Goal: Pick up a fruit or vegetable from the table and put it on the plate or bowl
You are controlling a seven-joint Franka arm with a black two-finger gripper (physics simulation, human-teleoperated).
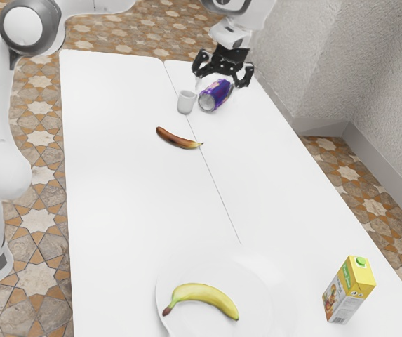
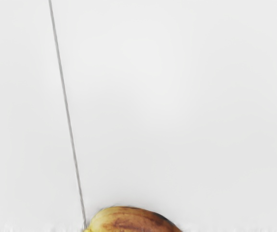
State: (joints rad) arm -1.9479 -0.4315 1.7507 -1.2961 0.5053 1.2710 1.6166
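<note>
The gripper (image 1: 222, 76) hangs in the air with its fingers (image 1: 201, 68) spread apart and nothing between them. In the exterior view a purple can (image 1: 215, 95) on its side shows just under it, and a white cup (image 1: 186, 102) stands beside the can. How high the gripper is above them I cannot tell.

The brown banana (image 1: 178, 138) lies free on the table (image 1: 116, 210), a little nearer the camera than the gripper, with its tip at the seam (image 1: 218, 196). In the wrist view one end of the brown banana (image 2: 128, 220) shows close under the hand, beside the seam (image 2: 68, 116).

Well away from the gripper, at the table's near end, a yellow banana (image 1: 202, 298) rests on the plate (image 1: 253, 277). A carton (image 1: 348, 289) stands near the plate, apart from it.
</note>
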